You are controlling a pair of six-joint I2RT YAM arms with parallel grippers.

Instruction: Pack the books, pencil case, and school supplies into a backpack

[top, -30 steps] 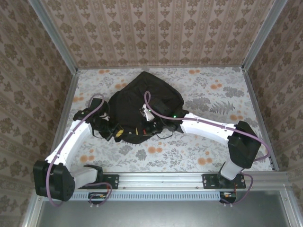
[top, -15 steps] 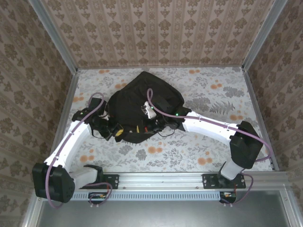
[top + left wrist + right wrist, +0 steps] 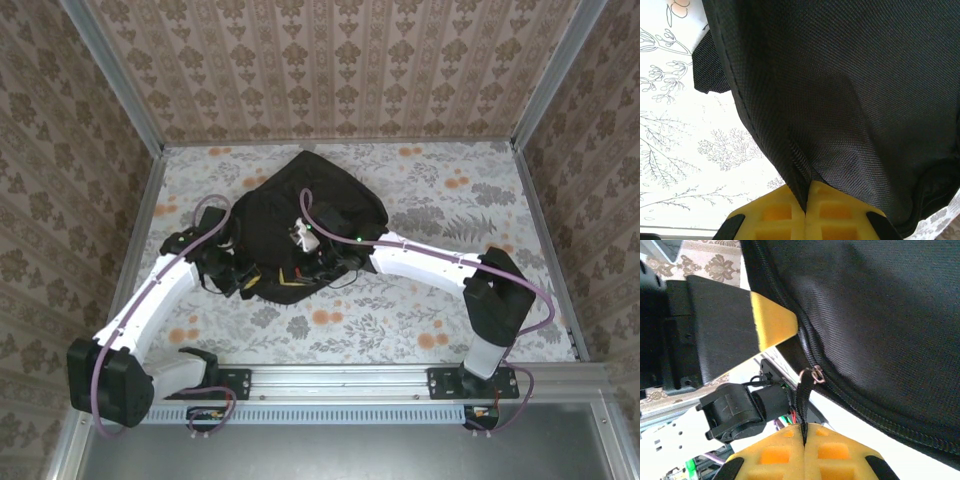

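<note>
We see the backpack (image 3: 300,205) lying a little toward 12 o'clock from the middle of the floral surface (image 3: 450,195), a black, slumped heap with both arms reaching in to its near edge. The left arm meets the bag at about its 7 o'clock corner and the right arm at about 6 o'clock. In the left wrist view, the left hand (image 3: 805,202) is clenched on a fold of the bag's black woven fabric. The two yellow pads are pressed together, with a stitched seam running up between them toward 12 o'clock, and the surface shows pale at 9 o'clock. In the right wrist view, the right hand (image 3: 804,437) is clenched on a narrow black pull strap (image 3: 802,400). The strap rises to a small metal ring (image 3: 816,374) on the zip (image 3: 865,405), whose teeth run from 11 o'clock down to 4 o'clock. At 10 o'clock in that view, one yellow finger (image 3: 771,322) of the left hand touches the bag's edge beside the zip. Small bright specks sit at the bag's near rim in the overhead view, too small for us to name.
</note>
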